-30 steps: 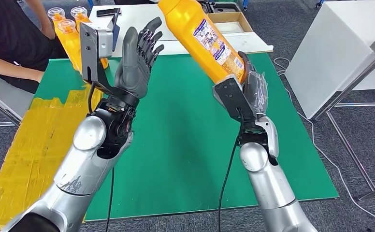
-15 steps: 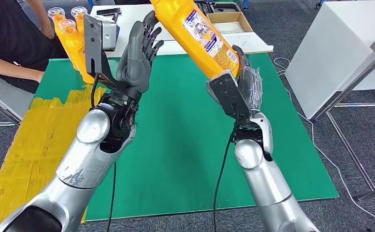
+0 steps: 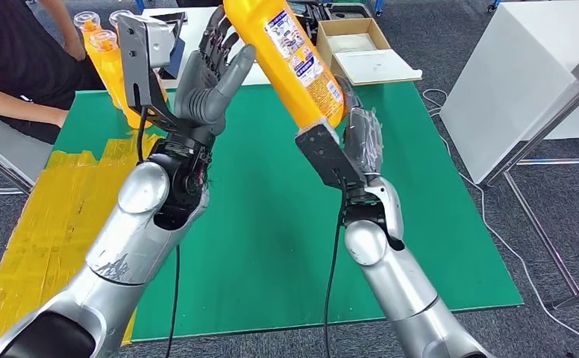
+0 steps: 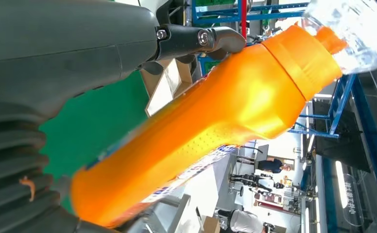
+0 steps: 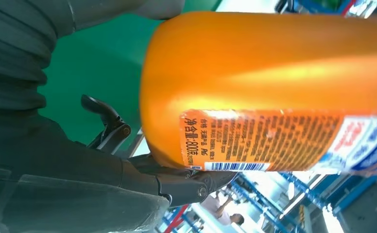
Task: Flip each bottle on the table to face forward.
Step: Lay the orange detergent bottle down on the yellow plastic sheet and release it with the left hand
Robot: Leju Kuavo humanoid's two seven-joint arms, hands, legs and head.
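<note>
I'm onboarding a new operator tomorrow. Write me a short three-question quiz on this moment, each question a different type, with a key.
1. True or false: the right hand grips the orange bottle near its base, and the bottle is lifted off the green mat.
2. Multiple choice: the left hand is A) wrapped around the bottle, B) raised beside the bottle with fingers spread, C) resting flat on the mat.
3. Fill in: more orange bottles stand at the far left corner of the mat, near a seated ____.

Key: 1 true; 2 B; 3 person.
</note>
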